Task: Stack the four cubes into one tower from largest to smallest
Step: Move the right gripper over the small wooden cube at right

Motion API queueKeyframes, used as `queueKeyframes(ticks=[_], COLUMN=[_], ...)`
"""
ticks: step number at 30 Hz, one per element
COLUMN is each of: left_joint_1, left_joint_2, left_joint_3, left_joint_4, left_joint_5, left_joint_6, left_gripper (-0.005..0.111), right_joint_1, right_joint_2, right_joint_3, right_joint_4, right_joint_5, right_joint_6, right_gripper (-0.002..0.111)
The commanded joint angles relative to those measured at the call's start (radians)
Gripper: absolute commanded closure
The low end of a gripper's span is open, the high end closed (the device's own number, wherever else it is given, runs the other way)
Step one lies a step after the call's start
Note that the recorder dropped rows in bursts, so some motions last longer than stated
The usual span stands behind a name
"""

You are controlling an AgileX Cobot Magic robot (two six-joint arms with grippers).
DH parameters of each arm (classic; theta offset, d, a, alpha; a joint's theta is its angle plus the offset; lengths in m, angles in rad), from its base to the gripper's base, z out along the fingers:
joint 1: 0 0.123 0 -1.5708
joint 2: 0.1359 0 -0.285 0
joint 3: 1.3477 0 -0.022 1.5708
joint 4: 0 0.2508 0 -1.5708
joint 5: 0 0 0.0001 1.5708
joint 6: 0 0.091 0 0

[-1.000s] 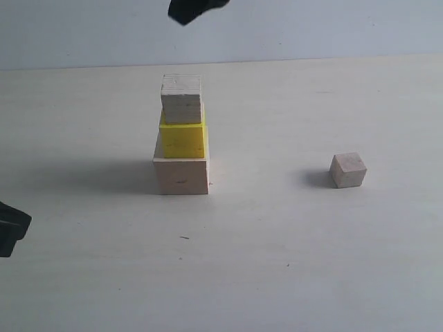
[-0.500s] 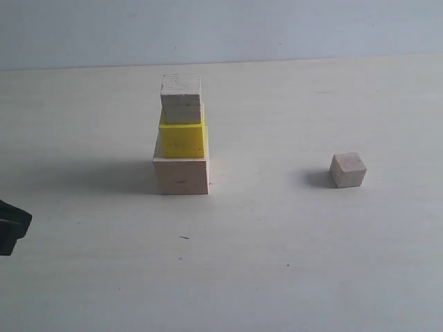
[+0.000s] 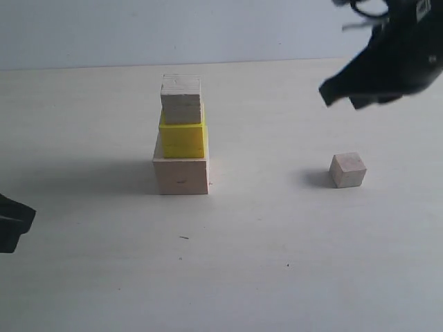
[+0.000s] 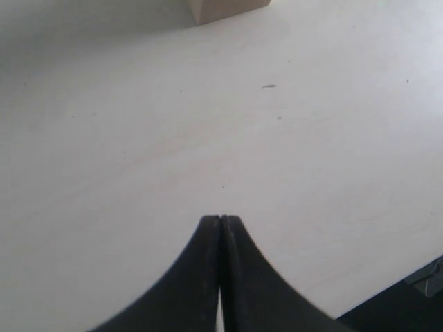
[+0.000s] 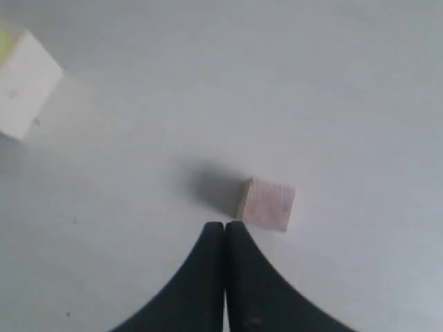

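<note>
Pale wood forms your stack's base: the large cube (image 3: 181, 176) sits on the table (image 3: 277, 263), carrying the yellow cube (image 3: 183, 140) and, on that, the medium grained cube (image 3: 182, 100). Well apart to the large cube's right, the small wood cube (image 3: 347, 170) lies alone. Your right gripper (image 5: 224, 225) hangs in the air, also right of the large cube, jaws pressed together, empty. Your left gripper (image 4: 221, 218), low and left of the large cube, is likewise closed on nothing.

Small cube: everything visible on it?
The small cube is pale bare wood, faintly pinkish, with plain faces. It sits flat on the table, well apart from the stack, turned so two sides and the top show. Only the table touches it; the shut right gripper hovers clear of it.
</note>
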Motion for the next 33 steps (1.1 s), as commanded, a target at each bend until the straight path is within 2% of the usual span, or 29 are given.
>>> queueKeyframes(ticks=[1,9,14,18,21,25,29,33], left_joint_1=[0.003,0.003,0.003,0.003,0.003,0.003,0.003,0.003], left_joint_2=[-0.006,-0.006,-0.006,-0.006,-0.006,-0.006,-0.006,-0.006], left_joint_3=[0.002,0.002,0.002,0.002,0.002,0.002,0.002,0.002], left_joint_4=[-0.003,-0.048,-0.089,-0.123,-0.121,-0.121,-0.121,-0.127], left_joint_5=[-0.062,-0.08,-0.078,-0.062,-0.066,-0.017,0.017,0.075], left_joint_6=[0.006,-0.007,-0.023,-0.023,-0.019,0.109,0.137,0.137], left_gripper=[0.106,0.106,0.106,0.106,0.106,0.106,0.106,0.106], right_joint_1=[-0.006,-0.006,-0.006,-0.004,-0.004,-0.03,-0.033,-0.072], right_joint_2=[0.024,0.1,0.107,0.107,0.114,0.259,0.369,0.394], right_joint_3=[0.097,0.099,0.099,0.099,0.094,-0.111,-0.327,-0.354], right_joint_4=[-0.023,-0.129,-0.061,-0.025,-0.028,-0.077,-0.072,-0.016], right_joint_5=[-0.042,-0.063,-0.156,-0.162,-0.135,0.193,0.274,0.253], right_joint_6=[0.052,0.239,0.236,0.163,0.235,0.341,0.336,0.274], right_gripper=[0.108,0.108,0.108,0.108,0.108,0.108,0.108,0.108])
